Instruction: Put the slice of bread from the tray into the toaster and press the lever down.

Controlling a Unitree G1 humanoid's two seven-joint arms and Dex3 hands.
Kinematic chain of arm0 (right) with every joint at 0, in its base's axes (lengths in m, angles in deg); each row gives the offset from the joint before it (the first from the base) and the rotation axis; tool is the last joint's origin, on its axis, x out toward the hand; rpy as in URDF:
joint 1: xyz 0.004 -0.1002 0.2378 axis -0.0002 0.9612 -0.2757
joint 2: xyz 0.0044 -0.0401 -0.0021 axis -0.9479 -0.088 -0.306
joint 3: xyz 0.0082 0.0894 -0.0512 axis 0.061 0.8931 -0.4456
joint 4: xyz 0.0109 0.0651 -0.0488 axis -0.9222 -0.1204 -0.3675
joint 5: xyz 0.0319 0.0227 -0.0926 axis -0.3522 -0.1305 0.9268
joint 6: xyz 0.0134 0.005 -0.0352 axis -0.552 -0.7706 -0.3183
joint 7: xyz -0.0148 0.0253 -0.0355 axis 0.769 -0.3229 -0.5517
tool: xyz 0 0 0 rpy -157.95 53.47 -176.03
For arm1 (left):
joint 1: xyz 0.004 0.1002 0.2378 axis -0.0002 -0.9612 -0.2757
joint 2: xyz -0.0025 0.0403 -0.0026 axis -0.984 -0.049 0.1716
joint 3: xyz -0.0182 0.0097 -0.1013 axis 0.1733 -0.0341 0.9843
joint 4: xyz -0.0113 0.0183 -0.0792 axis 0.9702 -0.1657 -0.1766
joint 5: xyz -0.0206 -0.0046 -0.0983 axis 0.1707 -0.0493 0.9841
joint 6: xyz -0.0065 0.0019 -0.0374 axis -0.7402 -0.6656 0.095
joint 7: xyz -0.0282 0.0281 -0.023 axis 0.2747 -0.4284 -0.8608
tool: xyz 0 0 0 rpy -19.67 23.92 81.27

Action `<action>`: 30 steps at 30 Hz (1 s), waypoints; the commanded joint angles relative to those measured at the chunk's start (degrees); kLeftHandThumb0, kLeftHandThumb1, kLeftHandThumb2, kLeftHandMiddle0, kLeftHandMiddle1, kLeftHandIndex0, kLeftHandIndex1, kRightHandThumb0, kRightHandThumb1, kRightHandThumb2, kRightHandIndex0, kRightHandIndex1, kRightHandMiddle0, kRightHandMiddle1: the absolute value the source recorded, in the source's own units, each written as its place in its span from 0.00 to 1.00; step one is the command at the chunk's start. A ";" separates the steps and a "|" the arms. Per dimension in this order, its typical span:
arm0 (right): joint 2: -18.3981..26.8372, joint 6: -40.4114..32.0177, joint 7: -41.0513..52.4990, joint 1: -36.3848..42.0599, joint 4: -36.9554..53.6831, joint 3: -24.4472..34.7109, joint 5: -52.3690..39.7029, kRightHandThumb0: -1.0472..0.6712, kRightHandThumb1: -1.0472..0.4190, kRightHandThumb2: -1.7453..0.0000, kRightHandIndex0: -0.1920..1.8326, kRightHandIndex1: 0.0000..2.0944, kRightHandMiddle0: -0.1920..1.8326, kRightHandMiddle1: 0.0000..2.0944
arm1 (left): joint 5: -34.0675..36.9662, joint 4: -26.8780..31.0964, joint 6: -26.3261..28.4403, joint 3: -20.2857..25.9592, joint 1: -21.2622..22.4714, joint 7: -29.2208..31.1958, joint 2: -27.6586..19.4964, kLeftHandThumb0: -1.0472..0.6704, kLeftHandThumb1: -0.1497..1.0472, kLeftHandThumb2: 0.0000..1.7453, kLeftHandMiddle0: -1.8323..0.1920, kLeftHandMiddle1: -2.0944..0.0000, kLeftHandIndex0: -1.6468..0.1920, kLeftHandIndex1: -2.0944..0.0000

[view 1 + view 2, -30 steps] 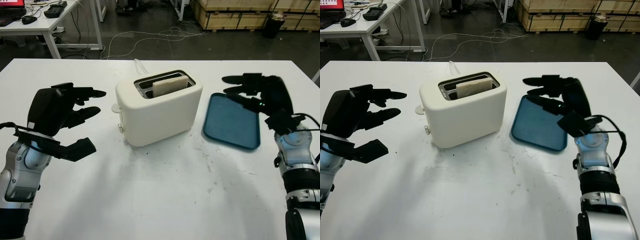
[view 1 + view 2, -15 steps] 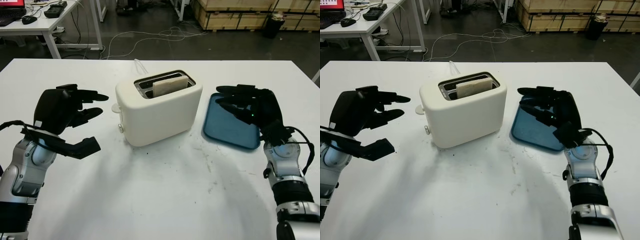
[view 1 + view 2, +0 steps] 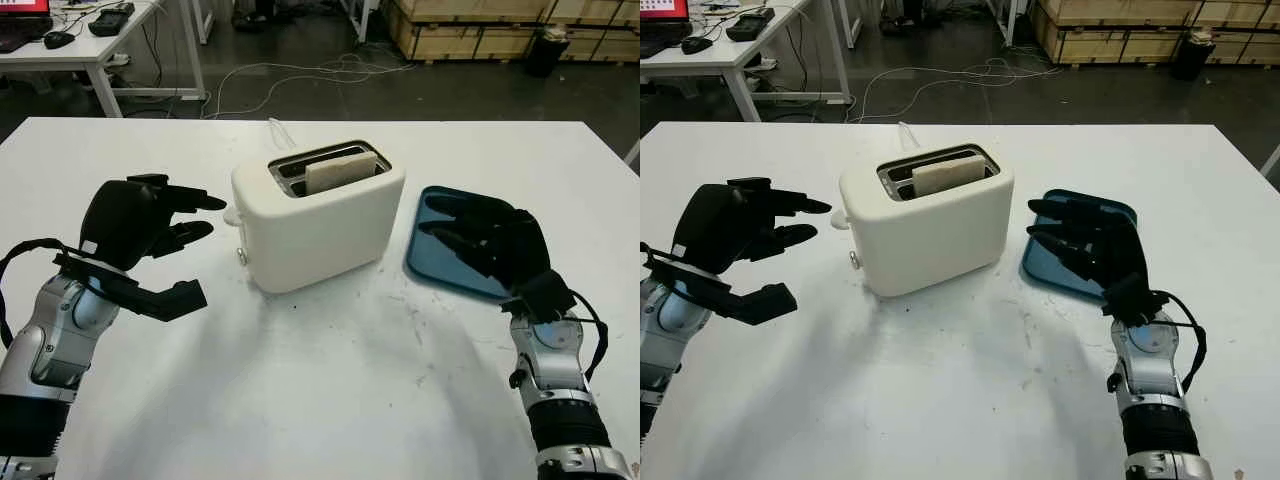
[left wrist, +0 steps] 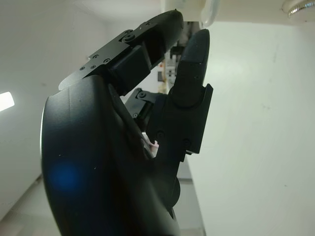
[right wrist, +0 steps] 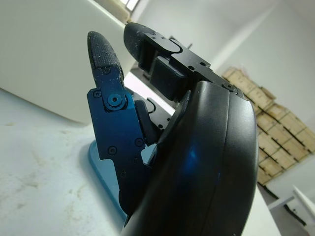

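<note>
Both hands are changing place against a second ago: the black left hand is creeping in toward the cream plastic two-slot toaster, while the black right hand is dropping back and lower, now hanging over the near edge of the dark blue rectangular tray. Neither is holding anything; both are open, fingers uncurled and pointing toward the toaster. The pale square slice of bread is already standing upright in the slot nearer the robot, its upper part poking above the rim, so the tray is lying bare and the loading step looks finished. What remains, by my reading, is the small cream lever knob on the toaster's left end, which the left fingertips are nearing but not touching. It is looking unpressed, with the bread riding high.
</note>
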 commanded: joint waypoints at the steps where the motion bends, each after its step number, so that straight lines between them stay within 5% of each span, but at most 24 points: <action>1: -0.42 -1.39 0.08 0.69 1.32 0.12 -0.82 0.30 0.09 0.99 0.62 0.08 0.58 0.00 | -0.67 -1.37 -0.80 -0.89 1.68 -0.51 -0.69 0.42 0.89 0.00 0.51 0.17 0.31 0.96; 16: -0.65 -1.13 1.03 1.07 1.91 0.61 -1.61 0.31 0.09 1.00 0.62 0.09 0.60 0.00 | -2.10 -9.72 -3.53 -4.78 8.33 -0.95 -1.60 0.42 0.89 0.03 0.50 0.17 0.29 0.96; 30: -0.71 -1.77 1.19 1.06 2.07 0.64 -1.49 0.31 0.09 1.00 0.62 0.09 0.60 0.00 | -0.94 -9.23 -4.51 -4.78 8.13 0.36 -2.42 0.42 0.89 0.04 0.50 0.17 0.28 0.96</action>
